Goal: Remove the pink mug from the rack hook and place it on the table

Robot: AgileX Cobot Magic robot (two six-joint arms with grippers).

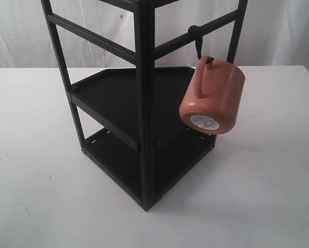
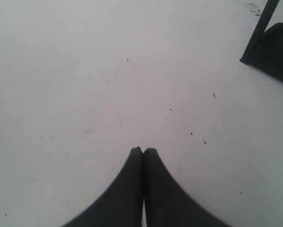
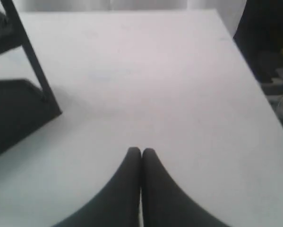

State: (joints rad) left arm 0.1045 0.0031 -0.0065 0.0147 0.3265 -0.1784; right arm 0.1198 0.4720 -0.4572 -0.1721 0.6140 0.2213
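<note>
Both closed on nothing, left gripper, right gripper, pink mug apparently hanging from hook

The pink mug has a smooth, glazed sheen, with a papery white label on its base. The rack is matt black metal; the bench is plain matt white, lightly speckled.

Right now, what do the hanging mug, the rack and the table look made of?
The pink mug: probably glazed ceramic, smooth salmon skin with a soft sheen. The rack: apparently painted metal, thin straight matte black bars and trays. The table: matte white top, lightly speckled; material unclear, perhaps laminate.
</note>
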